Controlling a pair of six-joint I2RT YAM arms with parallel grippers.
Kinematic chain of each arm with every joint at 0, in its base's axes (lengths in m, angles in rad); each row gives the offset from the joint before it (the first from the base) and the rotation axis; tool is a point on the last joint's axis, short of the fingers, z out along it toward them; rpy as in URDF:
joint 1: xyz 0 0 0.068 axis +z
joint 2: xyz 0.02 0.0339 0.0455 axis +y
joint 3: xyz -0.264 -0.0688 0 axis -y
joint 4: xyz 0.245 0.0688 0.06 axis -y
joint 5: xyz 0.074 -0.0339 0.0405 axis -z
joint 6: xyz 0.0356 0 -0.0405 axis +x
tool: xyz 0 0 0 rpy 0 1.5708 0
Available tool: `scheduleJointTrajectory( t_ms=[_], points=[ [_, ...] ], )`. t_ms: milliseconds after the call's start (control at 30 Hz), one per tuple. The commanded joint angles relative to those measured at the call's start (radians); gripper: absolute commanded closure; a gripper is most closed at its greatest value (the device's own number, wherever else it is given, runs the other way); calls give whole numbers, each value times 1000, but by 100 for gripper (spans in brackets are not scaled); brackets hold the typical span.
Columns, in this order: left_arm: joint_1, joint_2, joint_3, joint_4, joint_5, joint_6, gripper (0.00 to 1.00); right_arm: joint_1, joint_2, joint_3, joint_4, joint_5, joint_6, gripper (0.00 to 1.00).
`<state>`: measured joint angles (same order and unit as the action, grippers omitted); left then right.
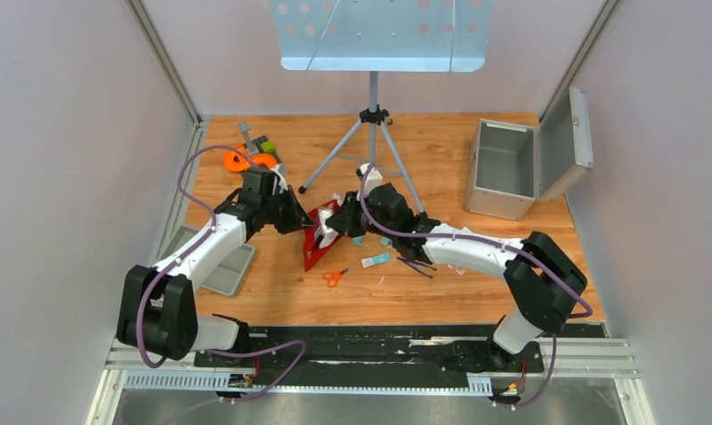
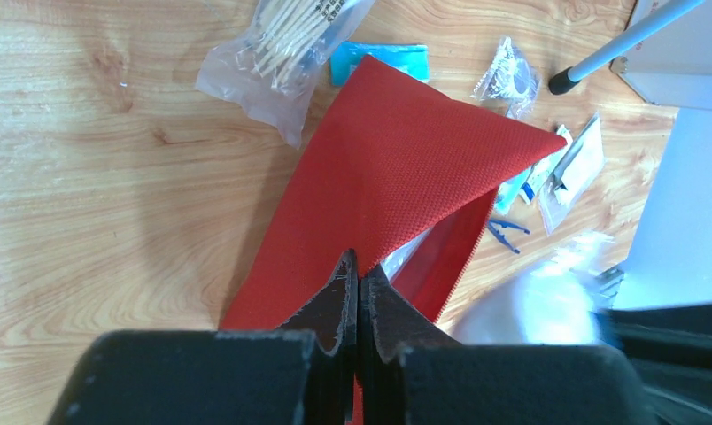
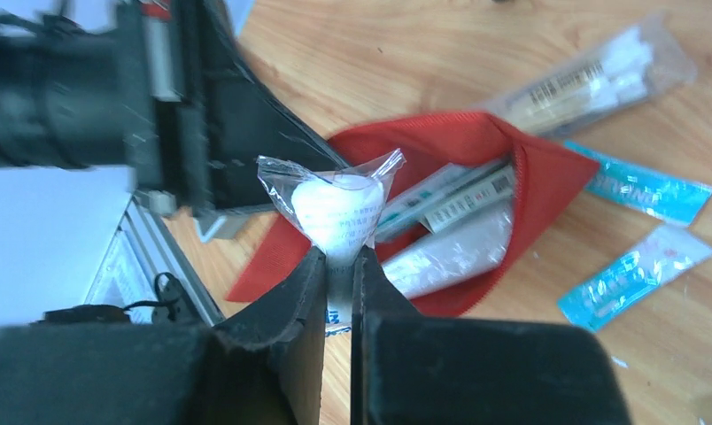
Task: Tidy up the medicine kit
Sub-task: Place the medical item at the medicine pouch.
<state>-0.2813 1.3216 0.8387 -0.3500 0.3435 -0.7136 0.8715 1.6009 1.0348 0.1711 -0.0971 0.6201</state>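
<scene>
Packing step: left gripper is clamping the pouch flap open, right gripper is pinching a packet, which probably needs lowering inside next.

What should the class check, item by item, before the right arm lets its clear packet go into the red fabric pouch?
1. Right tool shut on the clear plastic packet of white cotton: ok.
2. Left tool pinching the flap of the red fabric pouch: ok.
3. Pouch mouth held open: ok, flat packets show inside.
4. Packet directly above the mouth: cannot tell; the right wrist view lines them up, but depth is unclear.
5. Room left inside the pouch: cannot tell.
6. All supplies packed: not ok; blue sachets and a clear bag of cotton swabs lie on the wooden table.
</scene>
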Motion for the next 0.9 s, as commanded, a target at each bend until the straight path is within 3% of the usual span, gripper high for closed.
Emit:
scheduleJointTrajectory(
  t_ms=[0,333,567,867],
  points=[
    [2,21,23,10,26,-54,100,7,10,-123,339,46,87,96],
    [9,-6,-33,97,60,-209,100,67,-42,-245,517,246,39,100],
    [30,7,-45,123,117,-251,100,126,8,-325,770,261,-47,98],
    [50,26,-99,199,166,-294,100,156,73,-374,845,279,-76,96]
  ],
)
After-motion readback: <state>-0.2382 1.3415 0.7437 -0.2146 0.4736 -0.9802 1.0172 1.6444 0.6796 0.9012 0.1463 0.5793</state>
